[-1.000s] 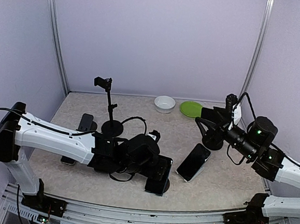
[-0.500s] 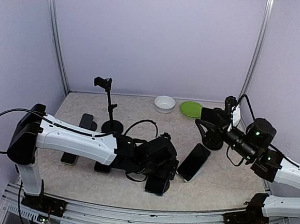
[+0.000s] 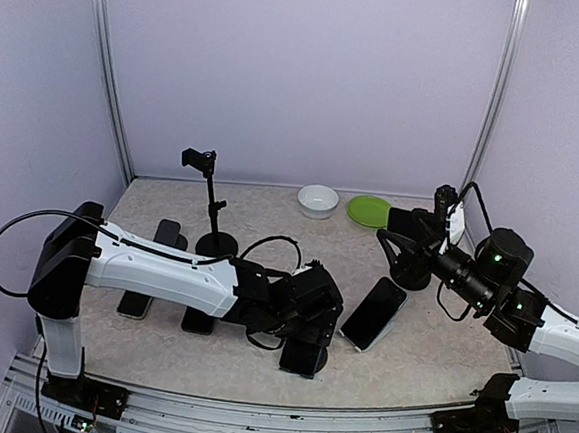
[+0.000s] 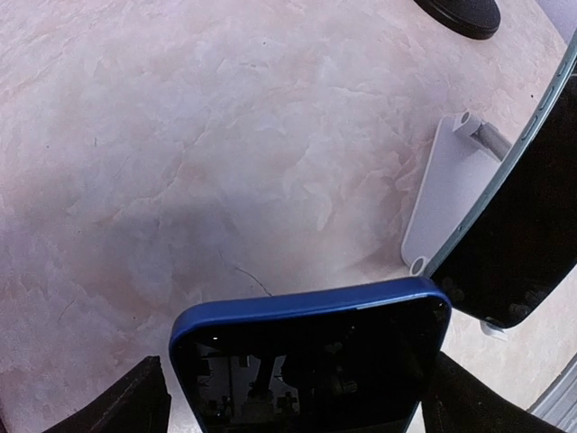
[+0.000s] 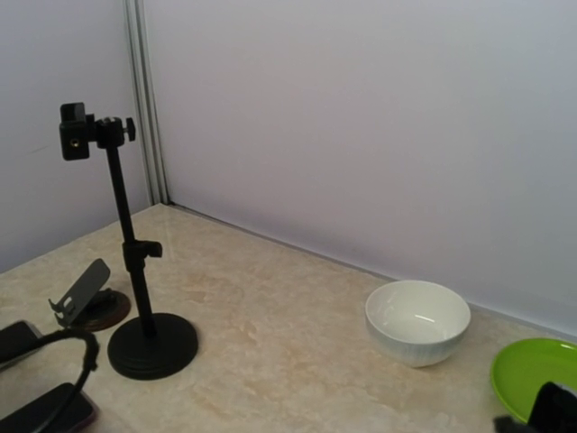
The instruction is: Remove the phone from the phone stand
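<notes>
The phone (image 3: pixel 303 357), black-screened in a blue case (image 4: pixel 306 361), stands upright near the table's front centre. Its phone stand is almost wholly hidden under it; only a dark base edge (image 3: pixel 321 362) shows. My left gripper (image 3: pixel 312 317) has come down over the phone's top, with one finger (image 4: pixel 144 399) beside each side edge, but the jaws (image 4: pixel 302 390) are not yet shut on the phone. My right gripper (image 3: pixel 393 240) hovers open and empty at the right, well away from the phone.
A second phone (image 3: pixel 373 313) (image 4: pixel 523 225) leans on a white stand (image 4: pixel 446 198) just right of the first one. A tall black clamp stand (image 3: pixel 210 205) (image 5: pixel 135 271), white bowl (image 3: pixel 318 200) (image 5: pixel 417 320) and green plate (image 3: pixel 369 210) sit behind. Flat phones (image 3: pixel 166 235) lie left.
My left arm has reached further right and its wrist has settled over the phone. Its fingers have begun to close around the phone's sides. The right arm has not moved.
</notes>
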`<state>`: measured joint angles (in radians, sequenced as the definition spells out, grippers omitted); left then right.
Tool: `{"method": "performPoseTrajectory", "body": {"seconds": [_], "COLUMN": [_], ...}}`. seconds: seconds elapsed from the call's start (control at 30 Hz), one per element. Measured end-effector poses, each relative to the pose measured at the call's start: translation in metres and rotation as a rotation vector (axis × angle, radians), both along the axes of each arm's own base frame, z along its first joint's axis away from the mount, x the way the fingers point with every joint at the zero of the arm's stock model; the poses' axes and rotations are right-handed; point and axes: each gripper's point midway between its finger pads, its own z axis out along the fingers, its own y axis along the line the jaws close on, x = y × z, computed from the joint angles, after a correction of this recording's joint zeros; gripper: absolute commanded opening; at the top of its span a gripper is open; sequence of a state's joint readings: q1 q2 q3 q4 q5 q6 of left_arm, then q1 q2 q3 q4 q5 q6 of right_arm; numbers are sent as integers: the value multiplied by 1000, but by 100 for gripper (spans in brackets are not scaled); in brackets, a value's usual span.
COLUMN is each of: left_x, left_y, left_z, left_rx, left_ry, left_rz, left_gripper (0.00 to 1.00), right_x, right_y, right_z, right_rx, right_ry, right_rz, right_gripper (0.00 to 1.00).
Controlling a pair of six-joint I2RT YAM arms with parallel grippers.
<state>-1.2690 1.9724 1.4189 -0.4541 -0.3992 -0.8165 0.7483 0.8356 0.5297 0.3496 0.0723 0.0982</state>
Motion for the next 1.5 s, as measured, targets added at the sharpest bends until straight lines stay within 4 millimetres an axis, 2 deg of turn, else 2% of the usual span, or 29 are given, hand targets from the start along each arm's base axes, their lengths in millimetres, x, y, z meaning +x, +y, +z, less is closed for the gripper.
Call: {"method": "performPoseTrajectory", "body": {"seconds": [0.23, 0.47, 0.73, 0.93, 1.07, 1.3, 1.5], "left_x": [2, 1, 0, -1, -1, 7, 19], "left_y": [-5, -6, -5, -4, 0, 20, 52], "left_z": [4, 6, 7, 10, 19, 37, 28], "left_rx": [-16, -15, -6, -4, -22, -55, -14], "left_ry": [1, 8, 15, 26, 41, 58, 74], "left_rz": [8, 7, 5, 1, -1, 21, 71], "left_gripper": [82, 67, 55, 52, 50, 48, 47], "right_x": [0, 0, 0, 0, 0, 2, 3], "right_y": [0, 0, -1, -1, -1, 0, 0], "right_z": [-2, -1, -3, -3, -3, -3, -4], "right_rx": [0, 2, 2, 3, 5, 6, 5], "right_ry": [1, -1, -1, -2, -4, -5, -4], "right_rz": [0, -1, -4, -4, -4, -6, -6], "right_gripper": [100, 100, 100, 100, 100, 100, 100]}}
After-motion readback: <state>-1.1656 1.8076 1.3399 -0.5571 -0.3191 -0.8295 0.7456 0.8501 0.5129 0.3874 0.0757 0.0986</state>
